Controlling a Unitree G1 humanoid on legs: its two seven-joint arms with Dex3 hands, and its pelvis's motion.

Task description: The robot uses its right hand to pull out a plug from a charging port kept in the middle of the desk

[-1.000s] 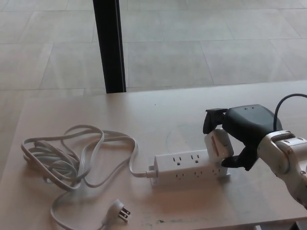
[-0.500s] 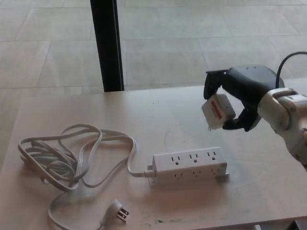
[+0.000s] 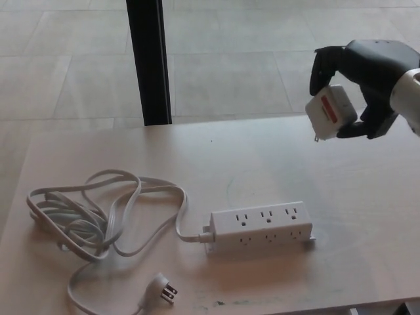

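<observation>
Overhead, right robot hand [image 3: 367,75] pinches plug [image 3: 331,111]; power strip [image 3: 259,226] beside coiled cord [image 3: 92,220].

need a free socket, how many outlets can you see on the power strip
6 on the power strip: three along the top face and three along the front side, all empty. The far side is hidden, so there may be more.

No readable text is found. A red label is seen on the white plug [image 3: 331,111] held in the right hand [image 3: 367,79], its print too small to be read.
</observation>
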